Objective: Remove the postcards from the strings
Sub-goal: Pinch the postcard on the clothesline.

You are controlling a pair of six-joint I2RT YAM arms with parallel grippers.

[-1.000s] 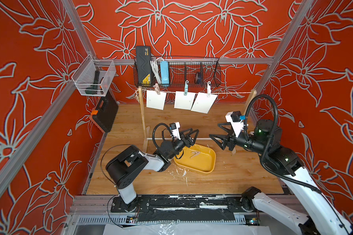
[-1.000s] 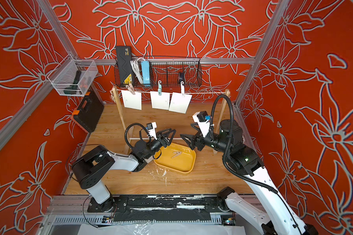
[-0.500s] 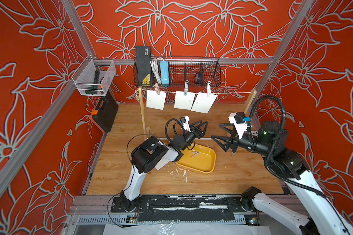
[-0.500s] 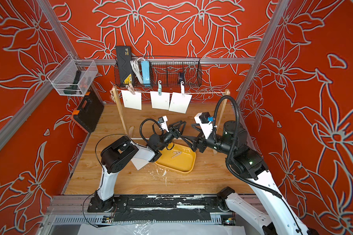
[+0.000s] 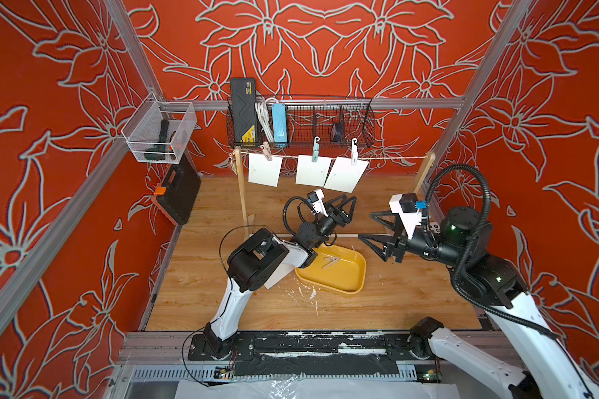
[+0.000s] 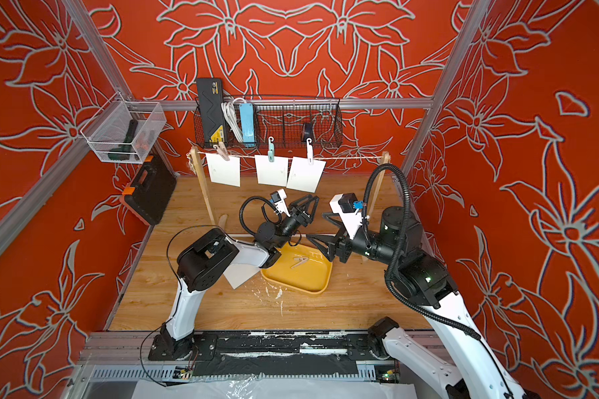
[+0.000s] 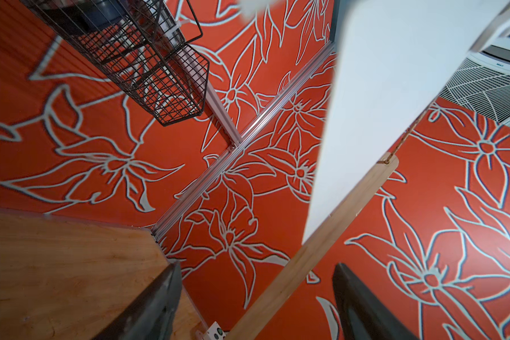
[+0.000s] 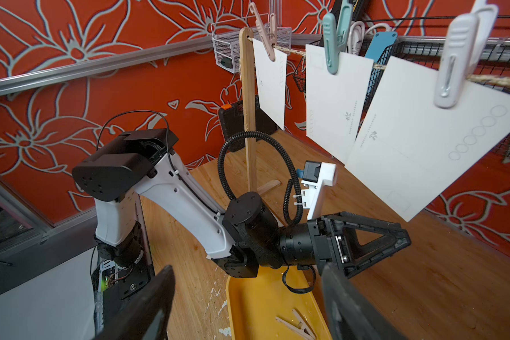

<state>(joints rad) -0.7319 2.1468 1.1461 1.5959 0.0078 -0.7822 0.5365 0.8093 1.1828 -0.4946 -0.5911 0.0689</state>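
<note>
Three white postcards hang by clothespins from the string [image 5: 388, 158] in both top views: left [image 5: 263, 169], middle [image 5: 312, 170], right [image 5: 346, 173]. My left gripper [image 5: 348, 200] is open and empty just below the right postcard, which fills the left wrist view [image 7: 380, 103] beside the wooden post [image 7: 321, 241]. To its right, my right gripper [image 5: 365, 225] is open and empty above the yellow tray's far corner. The right wrist view shows the three postcards [image 8: 424, 153] under pink [image 8: 262, 32], teal [image 8: 331, 41] and white [image 8: 454, 59] pins. A fourth white card [image 6: 237, 278] lies under the left arm.
A yellow tray [image 5: 350, 276] on the wooden table holds a wooden clothespin [image 5: 331, 262]. A black wire basket [image 5: 325, 124] hangs on the back wall just behind the string. A black case [image 5: 177, 193] leans at the left wall. A mesh bin [image 5: 153, 138] sits above it.
The left arm has lifted and swung its open gripper away from the tray, up under the right postcard. The right gripper has drifted slightly to the right, still open.
</note>
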